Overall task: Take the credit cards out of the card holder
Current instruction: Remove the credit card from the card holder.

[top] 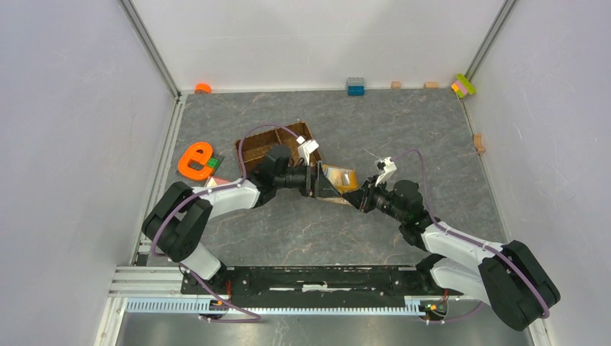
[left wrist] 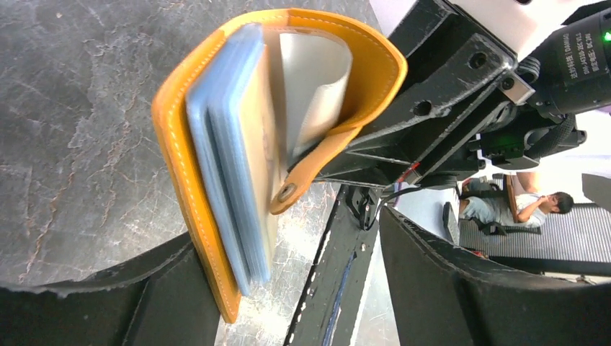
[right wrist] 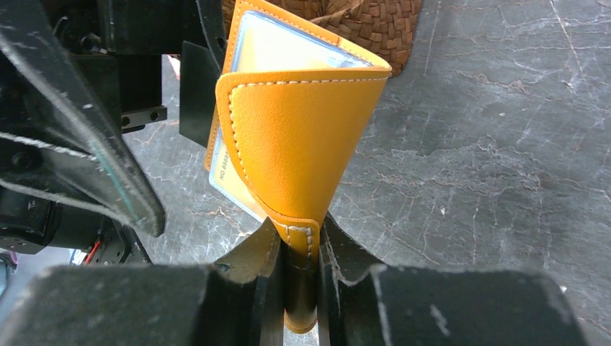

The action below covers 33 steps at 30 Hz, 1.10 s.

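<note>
Right wrist view: right gripper [right wrist: 299, 268] pinches the card holder [right wrist: 288, 137] by its snap flap, held up between both arms. Left gripper [left wrist: 302, 288] is spread. The credit cards [left wrist: 261, 144] sit at its 11 o'clock, long axis pointing away; left arm nearer.

The right gripper [right wrist: 297, 252] pinches the snap flap of the orange card holder [right wrist: 302, 137]. It curls open, showing a pale yellow card [right wrist: 288, 54]. A brown woven tray [right wrist: 360, 18] sits behind on the grey table [right wrist: 490, 144].
</note>
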{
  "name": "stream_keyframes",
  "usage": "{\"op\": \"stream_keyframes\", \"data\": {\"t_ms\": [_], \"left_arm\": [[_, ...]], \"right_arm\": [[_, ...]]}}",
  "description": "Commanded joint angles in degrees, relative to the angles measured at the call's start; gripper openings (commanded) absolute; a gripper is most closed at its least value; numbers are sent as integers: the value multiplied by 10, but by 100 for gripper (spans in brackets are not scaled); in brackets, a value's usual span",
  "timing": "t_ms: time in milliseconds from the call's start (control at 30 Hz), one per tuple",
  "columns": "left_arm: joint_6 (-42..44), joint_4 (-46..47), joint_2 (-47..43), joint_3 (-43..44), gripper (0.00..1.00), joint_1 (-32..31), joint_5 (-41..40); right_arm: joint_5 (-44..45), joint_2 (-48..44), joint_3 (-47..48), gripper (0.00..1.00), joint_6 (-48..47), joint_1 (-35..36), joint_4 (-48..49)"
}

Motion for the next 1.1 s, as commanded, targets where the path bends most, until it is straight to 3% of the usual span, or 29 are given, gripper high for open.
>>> {"op": "stream_keyframes", "data": {"t_ms": [0, 100, 467, 733, 833, 1067], "left_arm": [[4, -1, -21, -1, 74, 9, -14], [-8, 15, -24, -12, 65, 19, -18], [-64, 108, -38, -52, 49, 56, 10], [-79, 135, -43, -62, 19, 62, 17], [-78, 135, -47, -65, 8, 62, 15], [-62, 105, -68, -66, 2, 64, -5]], "right_arm": [[-41, 8, -1, 7, -1, 1, 67], [-56, 17, 0, 7, 3, 3, 80], [-78, 23, 0, 7, 1, 16, 105], [-77, 23, -1, 9, 1, 20, 110], [-53, 17, 5, 18, -9, 20, 83], [148, -29, 36, 59, -41, 20, -94]]}}
